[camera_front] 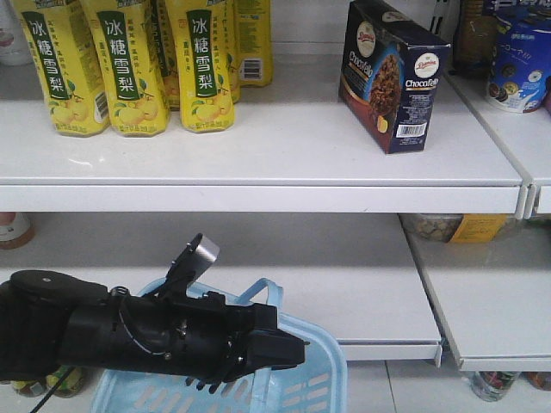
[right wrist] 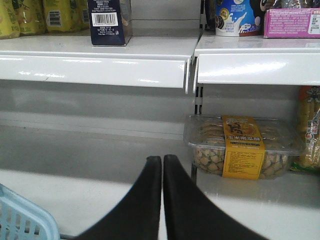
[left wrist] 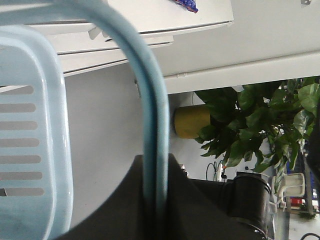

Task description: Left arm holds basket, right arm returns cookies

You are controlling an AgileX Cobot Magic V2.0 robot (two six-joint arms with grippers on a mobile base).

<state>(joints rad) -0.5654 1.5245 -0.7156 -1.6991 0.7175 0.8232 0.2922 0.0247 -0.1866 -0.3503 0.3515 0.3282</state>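
Note:
The cookies (camera_front: 392, 77), a dark navy carton, stand upright on the upper shelf at the right, and their barcode end shows in the right wrist view (right wrist: 109, 20). The light blue basket (camera_front: 314, 379) hangs at the bottom in front of the lower shelf. My left gripper (camera_front: 288, 348) is shut on the basket's loop handle (left wrist: 156, 125), which runs between its fingers in the left wrist view (left wrist: 156, 162). My right gripper (right wrist: 162, 159) is shut and empty, facing the lower shelf, well below the cookies. A corner of the basket (right wrist: 20, 220) shows at its lower left. The right arm is out of the front view.
Yellow pear-drink bottles (camera_front: 129, 69) stand on the upper shelf at the left. A blue-and-white round cookie package (camera_front: 519, 60) and a pink box (right wrist: 292, 22) stand right of the carton. A clear biscuit tray with a yellow label (right wrist: 242, 147) lies on the lower shelf. White shelf edges (camera_front: 258, 198) jut forward.

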